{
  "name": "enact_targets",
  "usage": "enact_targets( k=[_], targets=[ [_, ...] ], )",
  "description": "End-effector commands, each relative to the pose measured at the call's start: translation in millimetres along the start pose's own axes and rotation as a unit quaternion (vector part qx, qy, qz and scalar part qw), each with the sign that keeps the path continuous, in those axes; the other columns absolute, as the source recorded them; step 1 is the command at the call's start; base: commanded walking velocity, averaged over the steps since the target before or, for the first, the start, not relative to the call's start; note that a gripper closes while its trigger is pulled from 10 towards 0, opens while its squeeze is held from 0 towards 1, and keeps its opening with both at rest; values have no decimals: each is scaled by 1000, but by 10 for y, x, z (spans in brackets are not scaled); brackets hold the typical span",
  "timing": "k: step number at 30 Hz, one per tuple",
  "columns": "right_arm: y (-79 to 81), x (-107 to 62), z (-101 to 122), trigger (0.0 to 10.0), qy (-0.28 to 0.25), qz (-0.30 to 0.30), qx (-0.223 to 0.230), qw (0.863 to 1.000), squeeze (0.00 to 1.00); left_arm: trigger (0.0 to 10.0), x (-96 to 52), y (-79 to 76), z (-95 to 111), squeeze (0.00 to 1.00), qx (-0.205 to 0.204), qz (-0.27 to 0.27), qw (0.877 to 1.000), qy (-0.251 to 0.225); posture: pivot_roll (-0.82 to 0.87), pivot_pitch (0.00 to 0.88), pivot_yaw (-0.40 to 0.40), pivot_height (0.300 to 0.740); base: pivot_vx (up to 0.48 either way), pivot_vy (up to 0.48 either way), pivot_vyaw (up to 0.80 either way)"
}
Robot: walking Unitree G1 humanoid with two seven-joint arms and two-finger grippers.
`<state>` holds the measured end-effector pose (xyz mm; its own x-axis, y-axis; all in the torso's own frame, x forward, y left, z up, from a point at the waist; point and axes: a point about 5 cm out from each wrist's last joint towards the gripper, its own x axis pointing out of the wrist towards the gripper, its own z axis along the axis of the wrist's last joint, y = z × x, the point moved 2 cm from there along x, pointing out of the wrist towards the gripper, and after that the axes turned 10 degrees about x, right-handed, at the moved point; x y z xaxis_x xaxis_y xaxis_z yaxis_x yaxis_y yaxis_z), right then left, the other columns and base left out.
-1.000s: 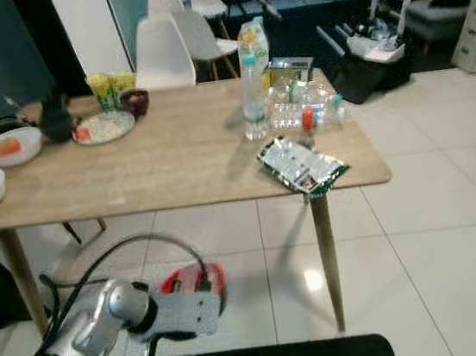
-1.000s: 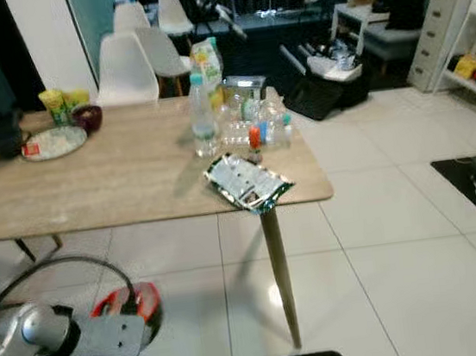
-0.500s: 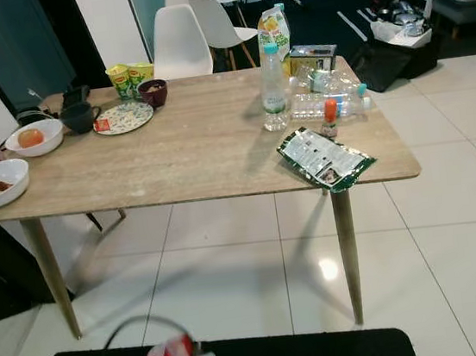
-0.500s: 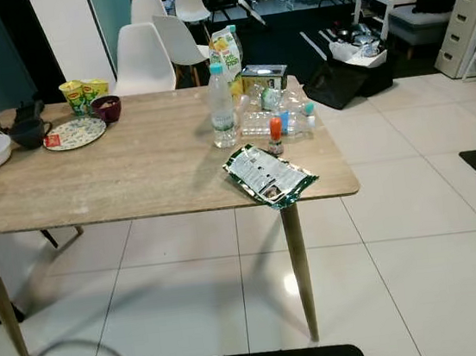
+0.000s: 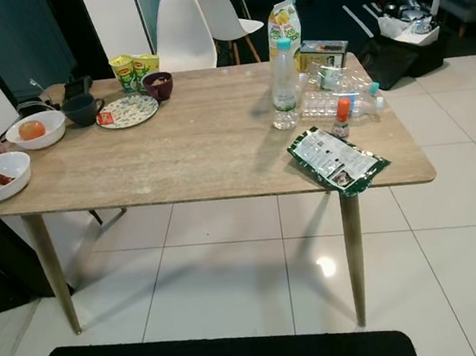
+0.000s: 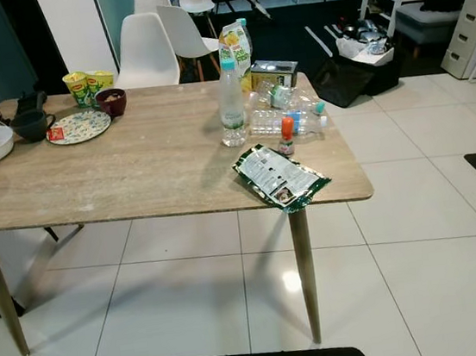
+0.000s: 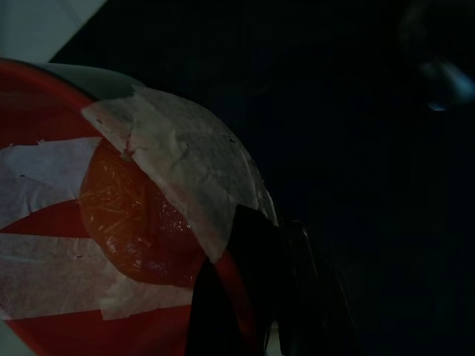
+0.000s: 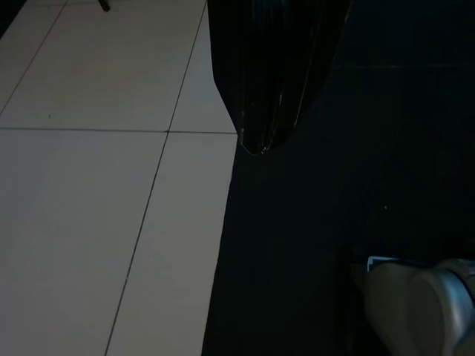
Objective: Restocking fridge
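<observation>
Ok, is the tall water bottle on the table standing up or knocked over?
Standing upright. The tall water bottle stands on the table, blue cap on top; another clear bottle lies on its side beside it.

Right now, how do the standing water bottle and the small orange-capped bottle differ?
The water bottle is tall, clear and blue-capped; the small bottle is far shorter, with an orange cap. The water bottle stands further from the green packet; the small bottle stands just behind it. Both are upright on the table.
</observation>
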<state>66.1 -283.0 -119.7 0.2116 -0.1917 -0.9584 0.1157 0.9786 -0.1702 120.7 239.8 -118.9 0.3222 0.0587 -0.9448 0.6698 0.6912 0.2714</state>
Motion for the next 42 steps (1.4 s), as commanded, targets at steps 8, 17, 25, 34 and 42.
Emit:
enact_targets(
  k=[8,17,25,34,42],
  targets=[
    [-3,0,-7,10000,2,-2,-3,1000,0,10000,-17,214,-17,0,-8,52,999,14,-8,0,4,740,0,0,0],
    [23,2,-41,10000,5,0,1,1000,0,10000,-18,249,4,0,33,53,998,16,-9,0,12,740,0,-156,0],
    [23,2,-48,10000,5,-1,2,1000,0,10000,-17,249,2,0,32,57,998,18,-13,0,13,740,0,-393,0],
    [27,2,-53,10000,5,0,4,1000,0,10000,-7,196,12,0,54,46,997,22,-12,0,14,740,0,0,0],
    [32,3,-53,10000,5,0,3,1000,0,10000,-2,111,-28,0,82,22,996,30,-12,0,12,740,0,0,0]
  ],
)
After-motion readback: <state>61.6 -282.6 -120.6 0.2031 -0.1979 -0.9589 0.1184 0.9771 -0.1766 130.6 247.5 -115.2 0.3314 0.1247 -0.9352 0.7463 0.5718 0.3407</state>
